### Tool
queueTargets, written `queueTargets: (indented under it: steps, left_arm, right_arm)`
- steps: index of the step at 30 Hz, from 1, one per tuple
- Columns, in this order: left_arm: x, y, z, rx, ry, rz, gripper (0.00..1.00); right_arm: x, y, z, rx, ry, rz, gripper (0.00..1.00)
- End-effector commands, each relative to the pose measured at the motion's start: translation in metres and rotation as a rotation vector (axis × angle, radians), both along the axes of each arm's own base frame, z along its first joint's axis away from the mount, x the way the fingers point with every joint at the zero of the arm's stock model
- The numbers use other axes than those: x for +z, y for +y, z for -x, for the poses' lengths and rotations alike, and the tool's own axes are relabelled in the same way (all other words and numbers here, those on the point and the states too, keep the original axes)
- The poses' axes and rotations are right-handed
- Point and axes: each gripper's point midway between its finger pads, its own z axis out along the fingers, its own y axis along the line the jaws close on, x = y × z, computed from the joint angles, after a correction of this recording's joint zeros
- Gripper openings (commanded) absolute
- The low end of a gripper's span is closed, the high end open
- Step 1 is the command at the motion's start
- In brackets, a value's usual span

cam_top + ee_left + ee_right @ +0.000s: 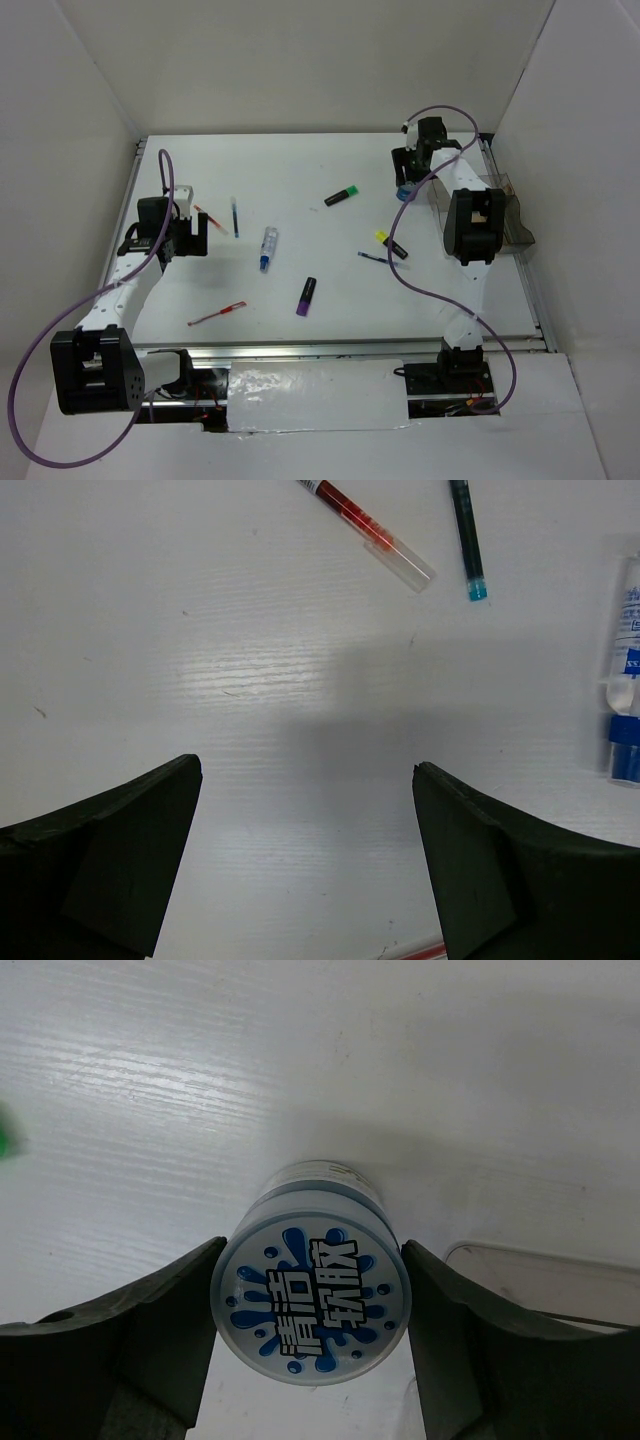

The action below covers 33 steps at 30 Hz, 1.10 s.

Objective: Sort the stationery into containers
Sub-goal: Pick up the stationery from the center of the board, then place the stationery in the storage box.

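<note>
My left end effector [305, 775] hangs wide open over bare tabletop [200, 660] with nothing in it. In the left wrist view a red pen [365, 522] lies ahead of it at the top of the frame, long axis slanting from upper left to lower right. A blue pen [466, 535] sits just to its right, nearly upright in the frame, and the white-blue tube [625, 680] runs along the right edge.

My right end effector [310, 1245] is closed around the tub of cleaning gel, one finger pressed to each side of it. I cannot tell whether the tub is lifted or on the tabletop.

What my next move turns on is the clear box [545, 1265]. Its rim shows at the lower right of the right wrist view, just beside the tub. From above, the box sits at the right side of the frame, close to this arm and well apart from the left one, so I judge the carry goes rightward.
</note>
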Motion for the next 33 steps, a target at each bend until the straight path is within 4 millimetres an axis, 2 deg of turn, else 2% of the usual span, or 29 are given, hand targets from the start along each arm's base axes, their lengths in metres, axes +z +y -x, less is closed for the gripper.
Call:
queueTargets:
  steps: [1, 5, 8, 9, 11, 12, 13, 14, 18, 19, 20, 22, 23, 24, 25, 27, 30, 33]
  left_arm:
    - [0.005, -0.001, -0.009, 0.005, -0.032, 0.006, 0.99]
    - [0.005, -0.001, -0.009, 0.006, -0.032, 0.007, 0.99]
    - [0.006, -0.001, -0.008, 0.006, -0.035, 0.006, 0.99]
    - [0.007, -0.001, -0.008, 0.004, -0.038, 0.006, 0.99]
    - [0.008, -0.001, -0.009, 0.006, -0.041, 0.006, 0.99]
    - [0.008, -0.001, -0.008, 0.005, -0.04, 0.006, 0.99]
    - [0.01, -0.001, -0.009, 0.005, -0.046, 0.007, 0.99]
    - [0.01, -0.001, -0.008, 0.005, -0.046, 0.004, 0.99]
    - [0.013, -0.001, -0.008, 0.004, -0.058, 0.007, 0.99]
    - [0.013, -0.002, -0.007, 0.001, -0.058, 0.006, 0.99]
    - [0.014, -0.002, -0.008, 0.001, -0.061, 0.008, 0.99]
    - [0.014, -0.003, -0.008, -0.003, -0.059, 0.011, 0.99]
    - [0.013, -0.003, -0.008, -0.004, -0.057, 0.012, 0.99]
    - [0.013, -0.003, -0.008, -0.006, -0.056, 0.014, 0.99]
    - [0.013, -0.004, -0.008, -0.008, -0.056, 0.017, 0.99]
    - [0.013, -0.005, -0.008, -0.011, -0.054, 0.018, 0.99]
    - [0.013, -0.005, -0.008, -0.012, -0.061, 0.021, 0.99]
    - [0.015, -0.007, -0.007, -0.018, -0.069, 0.025, 0.99]
  right_arm:
    - [0.022, 0.01, -0.002, 0.023, -0.035, -0.012, 0.56]
    - [0.045, 0.022, 0.004, 0.05, -0.062, -0.047, 0.42]
    - [0.079, 0.037, 0.014, 0.087, -0.112, -0.071, 0.32]
    - [0.098, 0.04, 0.02, 0.097, -0.143, -0.083, 0.27]
    - [0.119, 0.046, 0.028, 0.115, -0.171, -0.1, 0.22]
    - [0.14, 0.046, 0.036, 0.118, -0.194, -0.11, 0.2]
    - [0.149, 0.046, 0.041, 0.127, -0.201, -0.127, 0.16]
    - [0.167, 0.043, 0.052, 0.128, -0.216, -0.129, 0.16]
    - [0.193, 0.022, 0.086, 0.13, -0.229, -0.119, 0.14]
    - [0.195, 0.02, 0.094, 0.137, -0.224, -0.122, 0.14]
    - [0.197, -0.006, 0.106, 0.096, -0.216, -0.109, 0.13]
    - [0.205, -0.022, 0.122, 0.085, -0.229, -0.086, 0.13]
    - [0.194, -0.039, 0.131, 0.055, -0.206, -0.076, 0.13]
    - [0.19, -0.047, 0.136, 0.043, -0.199, -0.065, 0.13]
    - [0.193, -0.057, 0.143, 0.037, -0.21, -0.042, 0.12]
    - [0.175, -0.085, 0.161, -0.018, -0.163, -0.033, 0.11]
    - [0.169, -0.106, 0.174, -0.058, -0.164, -0.008, 0.11]
    - [0.155, -0.136, 0.179, -0.136, -0.175, 0.062, 0.1]
